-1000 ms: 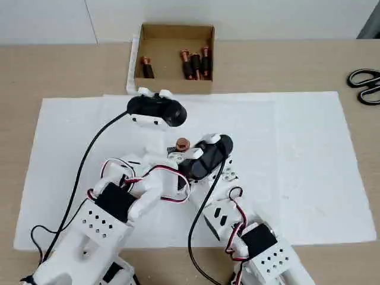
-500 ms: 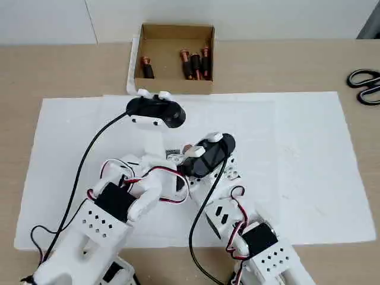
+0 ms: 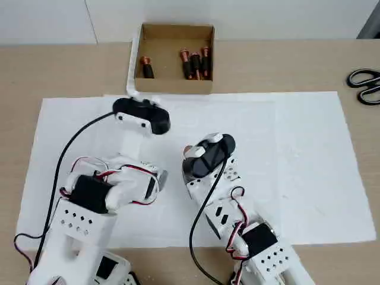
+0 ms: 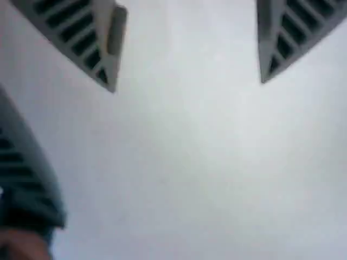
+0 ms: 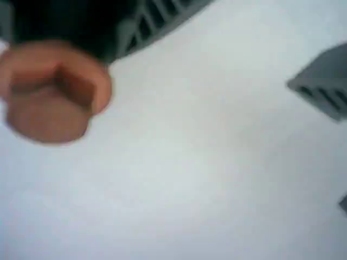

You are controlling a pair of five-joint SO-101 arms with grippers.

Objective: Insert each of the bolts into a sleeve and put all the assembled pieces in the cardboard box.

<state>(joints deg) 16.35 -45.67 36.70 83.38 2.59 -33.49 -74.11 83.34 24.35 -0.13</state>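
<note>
Copper bolt head (image 5: 54, 92) sat at the right hand (image 3: 193, 153), short of the cardboard box (image 3: 172, 27), held in its grip. Nearer that box the left hand (image 4: 184, 81) hung open, empty; the bolt was already lifted.

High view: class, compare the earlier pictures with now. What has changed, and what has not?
The left tool pulled back leftward from the right tool and the bolt, open and empty. The right tool barely shifted; cardboard box, its pieces and scissors stayed put.
</note>
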